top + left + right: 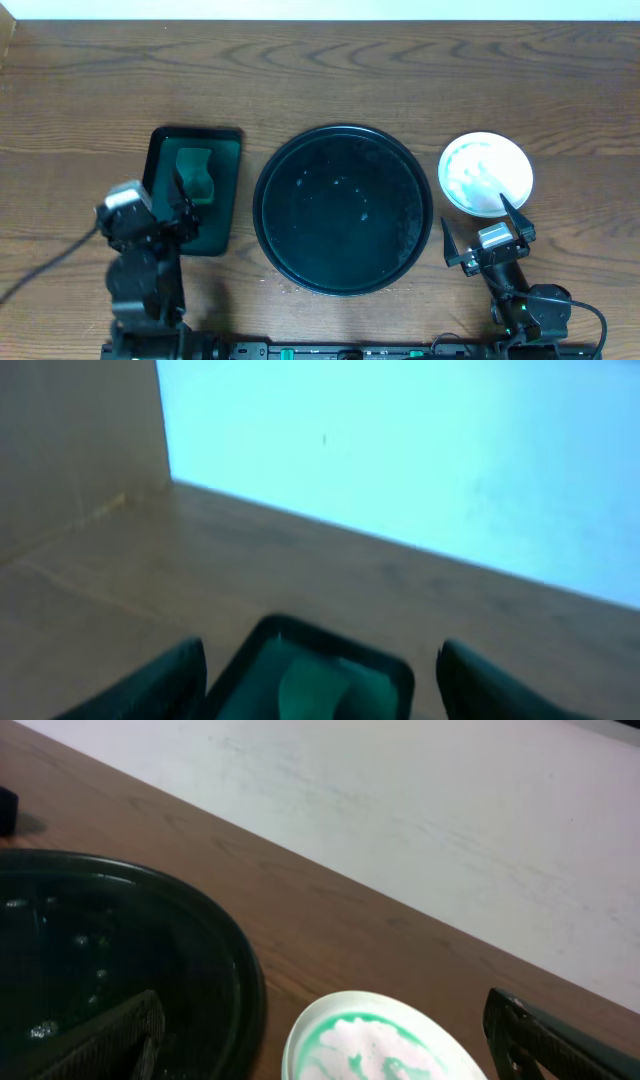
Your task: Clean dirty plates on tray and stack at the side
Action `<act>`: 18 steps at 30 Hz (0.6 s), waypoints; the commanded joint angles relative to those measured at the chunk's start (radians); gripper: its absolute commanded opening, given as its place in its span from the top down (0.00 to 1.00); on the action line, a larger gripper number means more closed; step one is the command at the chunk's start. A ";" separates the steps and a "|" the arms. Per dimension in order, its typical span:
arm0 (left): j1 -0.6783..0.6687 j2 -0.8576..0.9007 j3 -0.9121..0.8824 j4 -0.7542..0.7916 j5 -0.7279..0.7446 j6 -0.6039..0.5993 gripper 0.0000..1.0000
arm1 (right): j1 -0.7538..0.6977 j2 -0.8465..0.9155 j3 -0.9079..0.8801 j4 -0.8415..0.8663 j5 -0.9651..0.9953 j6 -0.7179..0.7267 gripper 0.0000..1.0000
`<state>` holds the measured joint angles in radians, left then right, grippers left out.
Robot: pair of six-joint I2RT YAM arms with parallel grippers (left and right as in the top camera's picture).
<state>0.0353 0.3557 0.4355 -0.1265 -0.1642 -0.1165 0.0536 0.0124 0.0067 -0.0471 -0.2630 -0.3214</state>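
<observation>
The black round tray (330, 235) sits mid-table with no plate on it, only a few wet specks; its rim also shows in the right wrist view (235, 970). A white plate (486, 172) with pale green streaks lies on the table right of the tray, and shows in the right wrist view (390, 1045); I cannot tell whether others lie under it. My right gripper (482, 224) (330, 1055) is open and empty, just in front of the plate. My left gripper (184, 206) (320, 685) is open and empty over the near end of a green tray.
A small rectangular dark green tray (226, 190) with a green sponge (196, 172) in it lies left of the black tray; both show in the left wrist view, the tray (395, 665) and the sponge (315, 685). A cable (40, 268) trails at front left.
</observation>
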 commanded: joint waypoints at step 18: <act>0.009 -0.316 -0.396 0.120 0.044 0.034 0.26 | 0.000 -0.006 -0.001 -0.004 -0.011 0.018 0.01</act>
<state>0.0395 0.0593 0.0673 -0.0143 -0.1295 -0.0998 0.0536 0.0124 0.0067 -0.0475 -0.2630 -0.3214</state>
